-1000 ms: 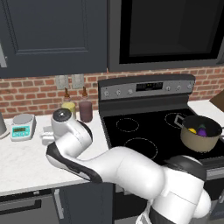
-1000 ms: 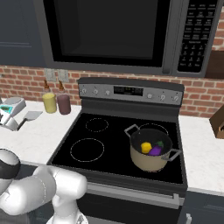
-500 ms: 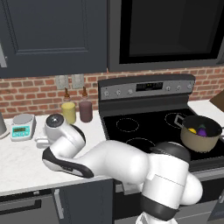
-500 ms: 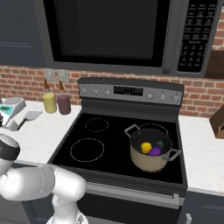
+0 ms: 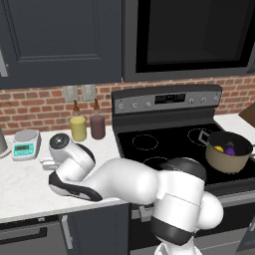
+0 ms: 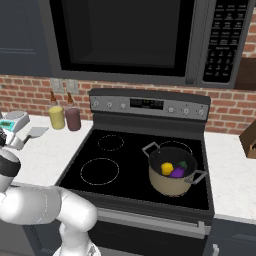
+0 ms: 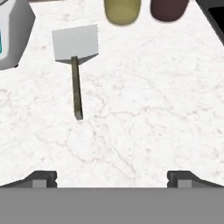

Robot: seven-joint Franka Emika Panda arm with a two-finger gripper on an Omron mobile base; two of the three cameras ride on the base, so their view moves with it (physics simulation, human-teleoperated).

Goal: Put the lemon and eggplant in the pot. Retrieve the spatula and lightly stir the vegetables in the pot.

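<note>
The tan pot [image 5: 226, 162] stands on the stove's front right burner, with the yellow lemon [image 5: 218, 148] and the purple eggplant [image 5: 230, 149] inside it. From the right base view the pot [image 6: 167, 185] shows the lemon [image 6: 167, 168] and eggplant [image 6: 178, 172] side by side. The spatula [image 7: 77, 87] lies flat on the white counter, its light-grey blade [image 7: 75, 41] pointing away from the hand. My gripper [image 7: 112, 179] is open above the counter, short of the handle's end, with the spatula left of its midline. Nothing is between the fingertips [image 7: 43, 178].
A digital scale [image 7: 13, 35] sits just left of the spatula blade. A pale yellow jar [image 7: 122, 11] and a maroon jar [image 7: 168, 8] stand behind it by the brick wall. The stove edge [image 7: 214, 17] lies to the right. A brown block [image 6: 248, 140] stands right of the stove.
The arm has swung further left over the counter, carrying the hand toward the spatula. The pot and its contents have not moved.
</note>
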